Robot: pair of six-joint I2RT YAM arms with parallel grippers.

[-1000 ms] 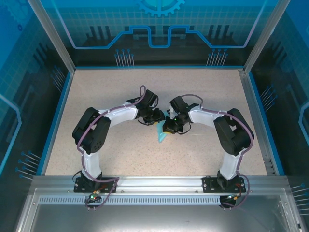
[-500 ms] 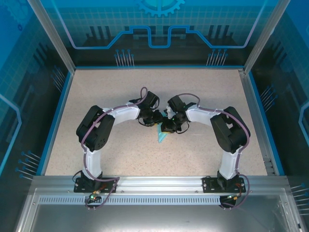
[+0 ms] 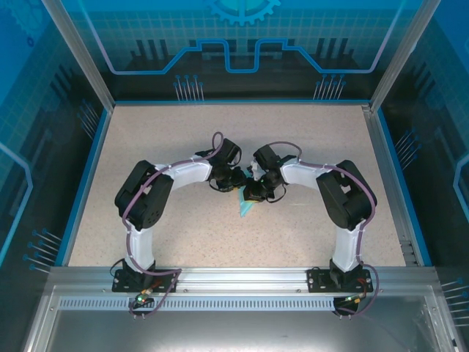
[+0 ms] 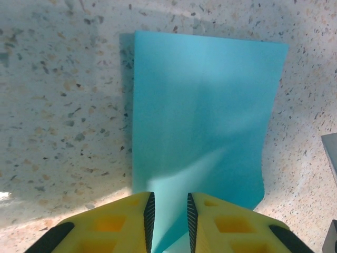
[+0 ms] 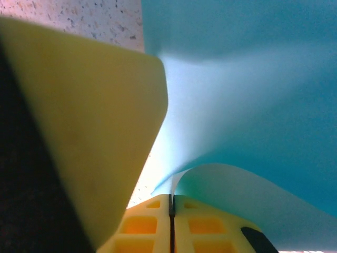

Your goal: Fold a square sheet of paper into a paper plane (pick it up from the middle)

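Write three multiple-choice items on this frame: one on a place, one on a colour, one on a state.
1. Where on the table is the paper?
A) far left corner
B) the middle, between left claw and right claw
C) on the near rail

2. What colour is the paper?
A) white
B) red
C) cyan

3. What state is the right claw in?
A) shut on the paper
B) wide open
C) shut on nothing

Key:
1. B: the top view shows it between the claws.
2. C: it is cyan in every view.
3. A: the right wrist view shows its fingers closed on a paper edge.
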